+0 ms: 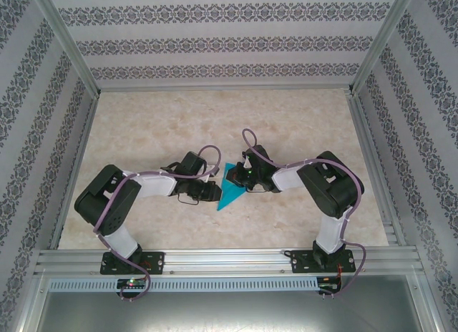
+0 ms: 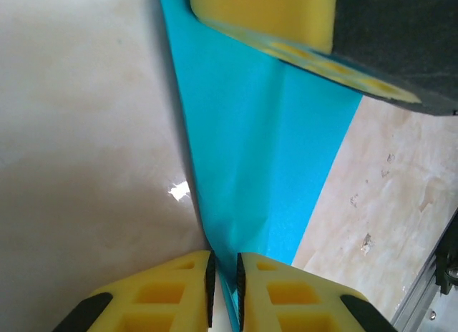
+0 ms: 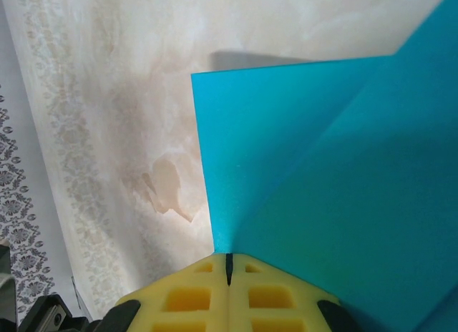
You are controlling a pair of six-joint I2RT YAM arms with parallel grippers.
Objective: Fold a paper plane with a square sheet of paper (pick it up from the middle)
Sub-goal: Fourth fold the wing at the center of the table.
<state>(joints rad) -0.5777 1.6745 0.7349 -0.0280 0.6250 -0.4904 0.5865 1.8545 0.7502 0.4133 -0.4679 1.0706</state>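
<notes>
Bench survey: both arms are reaching inward to one cyan sheet at mid-bench.

Marbled bench is carrying the work. Left arm and right arm are bending inward from the near rail, with their wrists meeting close to the centre. Sheet of paper, bright cyan and partly folded with a crease showing, is lying on the bench between the two wrists and tapering toward the near edge. Right hand is showing its pads together, tips sitting at a corner of the sheet; its yellow finger is resting on the sheet's wider end. Left hand is showing its pads a narrow slit apart, with the sheet's tapered end running into that slit; whether they are pinching it cannot be told.
</notes>
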